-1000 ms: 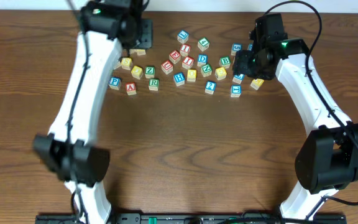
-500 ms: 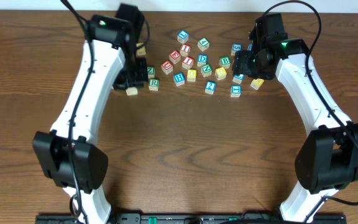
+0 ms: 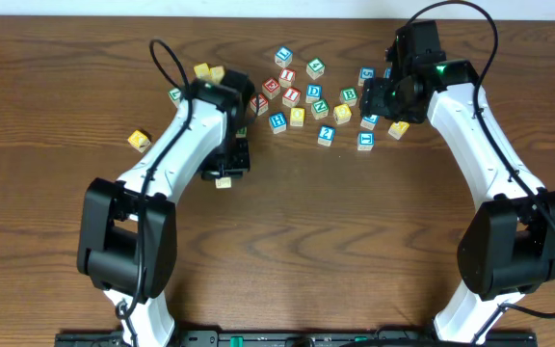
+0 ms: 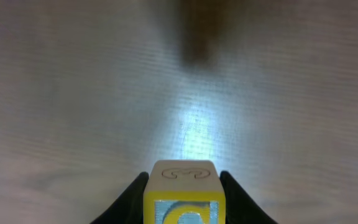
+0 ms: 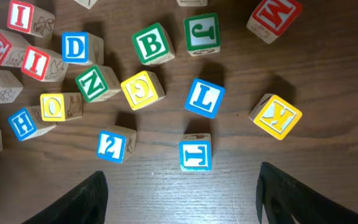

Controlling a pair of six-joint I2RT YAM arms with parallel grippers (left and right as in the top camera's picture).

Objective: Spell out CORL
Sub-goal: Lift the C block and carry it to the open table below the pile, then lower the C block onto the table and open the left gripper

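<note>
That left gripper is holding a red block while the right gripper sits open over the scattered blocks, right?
Not quite. The block in the left gripper is yellow, not red; the left wrist view shows it. The right gripper is indeed open over the scattered blocks.

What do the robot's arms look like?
The left arm and the right arm are both white tubes with chunky black joints. Thin black cables loop along them. A tiny green light glows on the right one. The right claw has two dark fingers.
</note>
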